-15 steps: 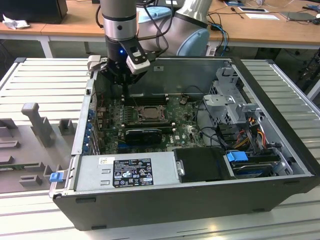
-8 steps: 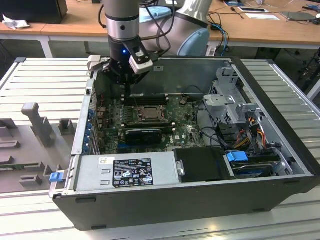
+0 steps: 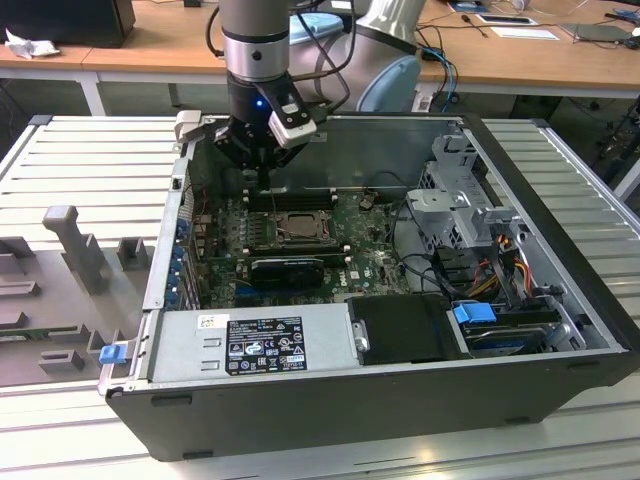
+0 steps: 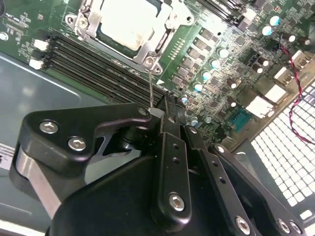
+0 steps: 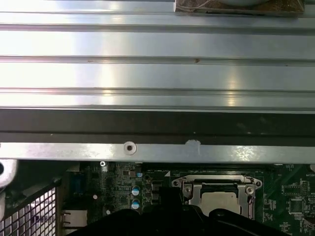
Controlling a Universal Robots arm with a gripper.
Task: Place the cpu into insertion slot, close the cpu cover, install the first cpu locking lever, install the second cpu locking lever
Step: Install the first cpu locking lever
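**Pincer (image 4: 156,114): shut beside a locking lever (image 4: 150,88)**

Beside the tip of the thin wire lever, fingers drawn together on nothing, just above the black memory slots (image 4: 93,66). Lying seated in the insertion slot (image 3: 265,238) on the green motherboard (image 4: 216,29): the cpu (image 4: 129,19), with the cpu cover (image 4: 160,42) appearing shut over it.

Risking, by judgement: the springy wire slipping out of any narrow grip and whipping back against the memory slots, or bending under a skewed pull.

Counting: one cpu, one cpu cover, one insertion slot, one lever beside the fingertips.
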